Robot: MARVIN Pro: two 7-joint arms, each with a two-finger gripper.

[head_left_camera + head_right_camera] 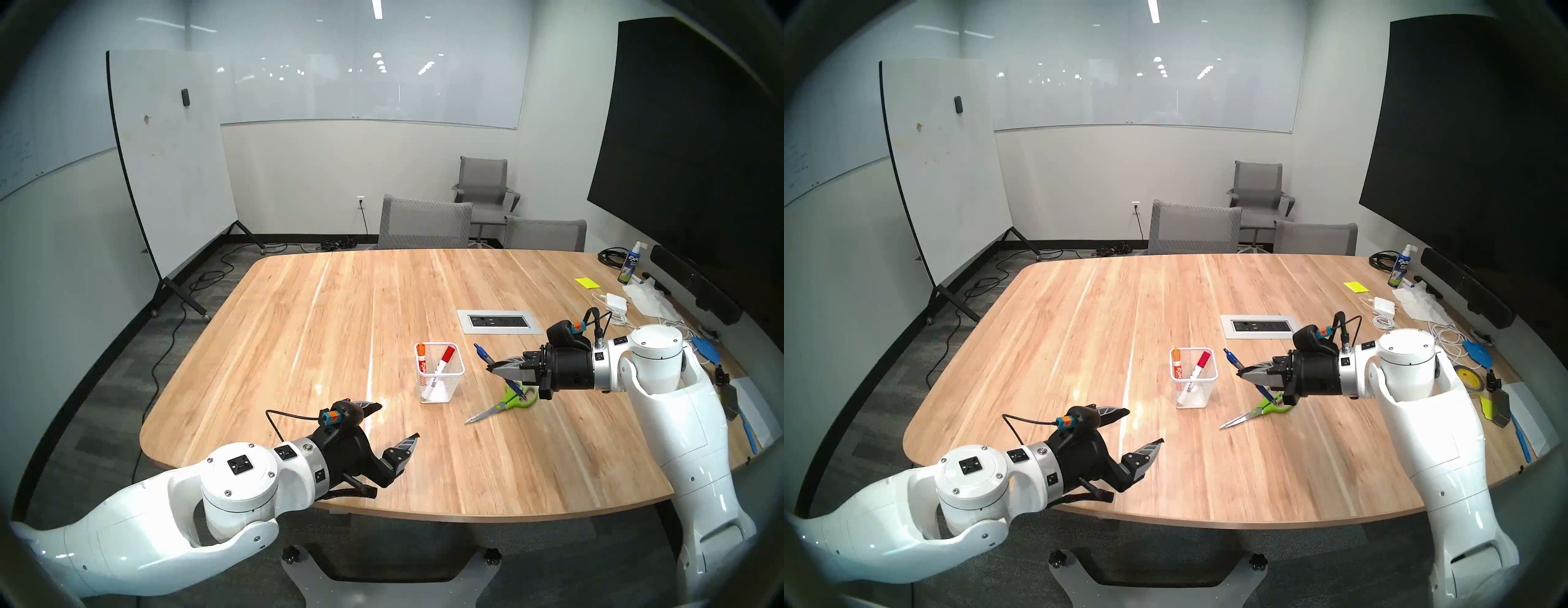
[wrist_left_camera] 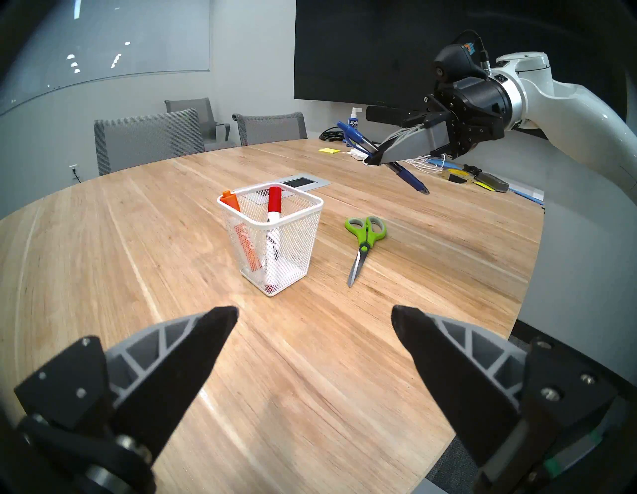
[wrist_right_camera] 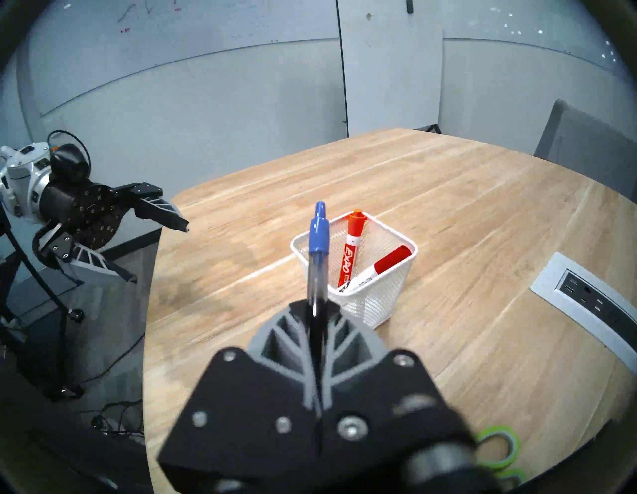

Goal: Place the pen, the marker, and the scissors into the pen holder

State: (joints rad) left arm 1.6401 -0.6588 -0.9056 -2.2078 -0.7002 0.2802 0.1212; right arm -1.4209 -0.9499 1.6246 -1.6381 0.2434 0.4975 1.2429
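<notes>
Left gripper [image 1: 392, 422] parked wide open, empty, over near tabletop edge, kept clear. Pen holder [image 1: 440, 378] mid-tabletop, two markers inside. Pen [image 1: 483, 353] clamped in closed right gripper [image 1: 494, 368], raised, slanted, judged for insertion. Scissors [image 1: 502, 405] flat beneath, awaiting pickup.

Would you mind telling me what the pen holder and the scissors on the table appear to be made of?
The pen holder looks like fine wire mesh, probably metal, coated matte white: you can see the markers through its walls, under a solid rim. The scissors have shiny silver blades, likely steel, and lime-green handles with grey lining that look like moulded plastic.
</notes>
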